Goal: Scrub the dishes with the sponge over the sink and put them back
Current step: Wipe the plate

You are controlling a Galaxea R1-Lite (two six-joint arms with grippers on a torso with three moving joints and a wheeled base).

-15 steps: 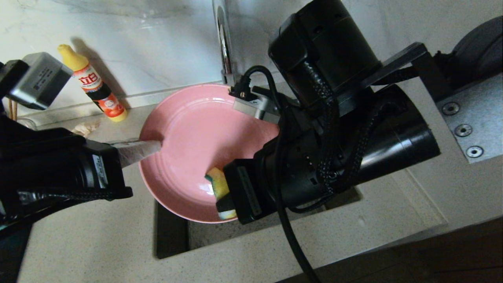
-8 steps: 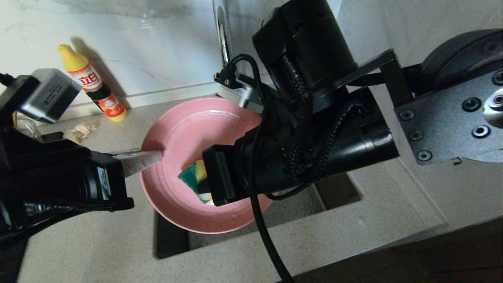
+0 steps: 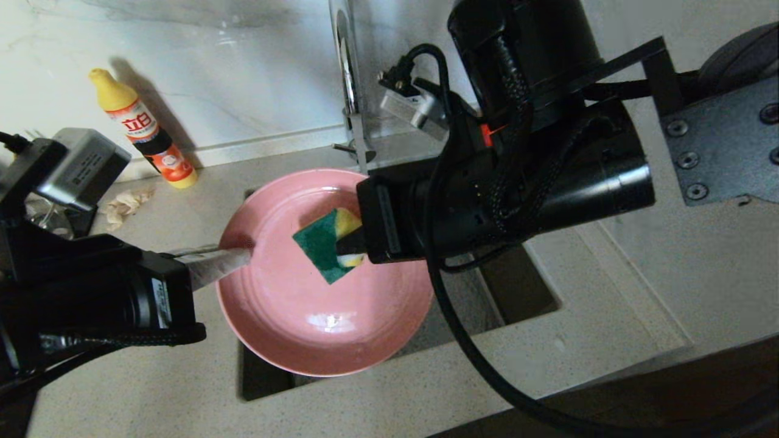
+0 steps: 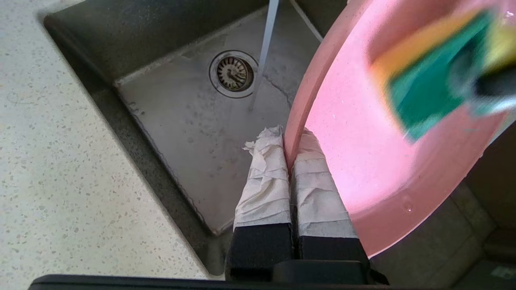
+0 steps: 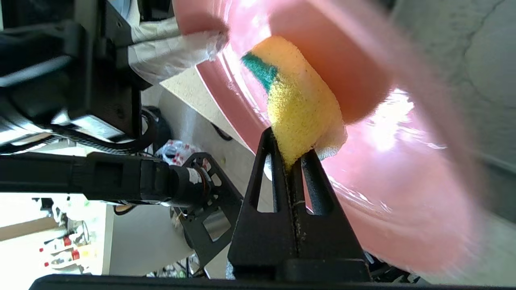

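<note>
The pink plate (image 3: 292, 316) hangs tilted over the sink (image 3: 511, 286). My left gripper (image 3: 244, 250) is shut on its left rim. In the left wrist view its white-wrapped fingers (image 4: 264, 177) pinch that rim, one on each face. My right gripper (image 3: 352, 246) reaches in from the right, shut on one end of the sponge (image 3: 322, 246). The sponge's green face shows from above and lies against the plate's inner surface, on the far half. In the right wrist view the yellow foam (image 5: 298, 108) is squeezed between the black fingers (image 5: 266, 161).
Below the plate lies the steel sink floor (image 4: 181, 121) with its drain strainer (image 4: 233, 73); a thin pale stream (image 4: 268, 36) runs down beside it. The chrome tap (image 3: 350, 91) stands behind. A yellow-capped bottle (image 3: 143, 131) and a crumpled rag (image 3: 125, 204) sit on the speckled counter (image 3: 152, 377).
My right gripper has carried the sponge from the plate's near rim across to its far half, green face now up. The plate has sunk lower and flatter; the left grip is unchanged.
</note>
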